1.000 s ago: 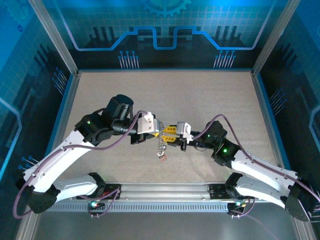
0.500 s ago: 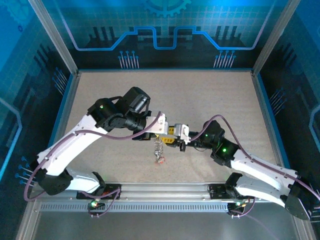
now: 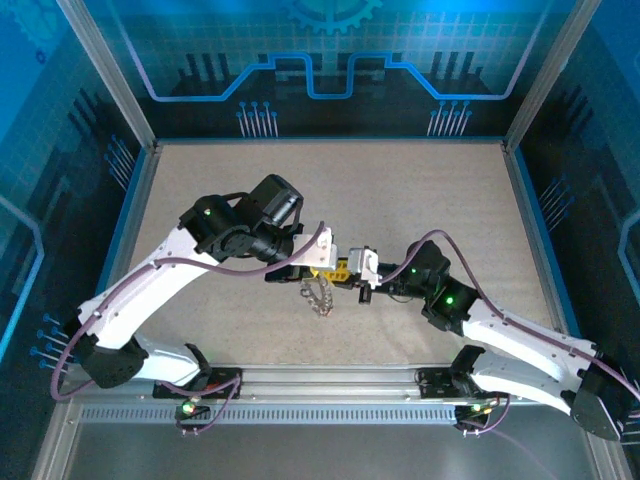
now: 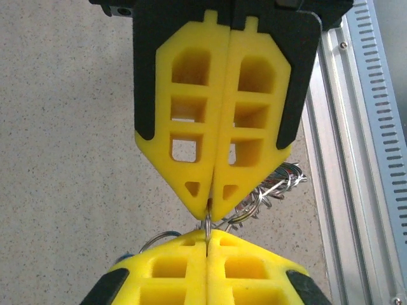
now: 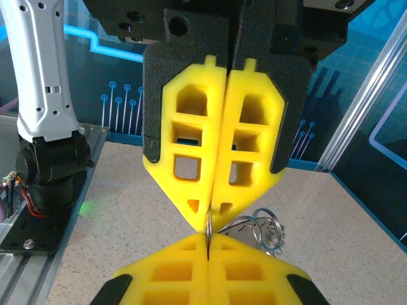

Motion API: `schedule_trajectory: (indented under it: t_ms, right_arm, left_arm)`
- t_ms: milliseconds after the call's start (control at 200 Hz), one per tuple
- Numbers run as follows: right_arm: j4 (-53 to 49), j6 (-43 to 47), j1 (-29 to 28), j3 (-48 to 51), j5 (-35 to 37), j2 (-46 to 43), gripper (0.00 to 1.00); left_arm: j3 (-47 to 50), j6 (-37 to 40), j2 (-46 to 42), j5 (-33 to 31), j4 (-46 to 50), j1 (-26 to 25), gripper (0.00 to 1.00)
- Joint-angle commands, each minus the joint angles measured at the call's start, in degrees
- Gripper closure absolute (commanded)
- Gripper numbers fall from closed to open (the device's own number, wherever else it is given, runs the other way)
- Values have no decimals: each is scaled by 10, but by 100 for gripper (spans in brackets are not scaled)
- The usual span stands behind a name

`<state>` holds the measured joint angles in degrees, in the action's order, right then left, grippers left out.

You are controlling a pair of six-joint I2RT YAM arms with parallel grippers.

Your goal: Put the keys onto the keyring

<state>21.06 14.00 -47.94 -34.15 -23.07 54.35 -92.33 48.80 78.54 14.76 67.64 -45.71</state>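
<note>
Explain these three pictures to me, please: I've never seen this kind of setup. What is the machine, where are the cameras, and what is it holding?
This is a robot with a white left arm and a white right arm, bolted at the near edge of a speckled table. Each arm ends in a gripper with two yellow fingers. The wide picture comes from a fixed camera above and behind the arms. The two close-ups come from a camera on each wrist, looking along that arm's own fingers. The left gripper and the right gripper meet tip to tip. Both are closed, pinching a thin wire loop of the silvery keyring. The rest of the keyring bunches just below them; it hangs clear of the table.
</note>
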Motion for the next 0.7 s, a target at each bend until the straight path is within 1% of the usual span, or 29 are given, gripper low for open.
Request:
schedule_trajectory:
  t_ms: [0,110,310,445,540,655,695]
  right_arm:
    - [3,-5,-11,-5,-14,-11,100]
    - [17,-18,-8,1,-8,-21,100]
    - [26,-46,1,7,-10,-34,100]
    - [25,-60,9,8,-19,-38,100]
    - [21,-64,15,4,-27,-38,100]
    - [14,-66,18,-2,-35,-33,100]
    - [14,-66,18,-3,-36,-31,100]
  left_arm:
    - [14,-28,-29,33,-65,-3,89]
    - [41,-37,-45,27,-87,-2,77]
    - [113,-63,-87,17,-133,5,75]
    - [168,-78,-123,11,-182,5,70]
    - [186,-89,-135,3,-201,6,69]
    - [189,-102,-139,15,-210,9,76]
    - [189,-107,-139,21,-213,9,77]
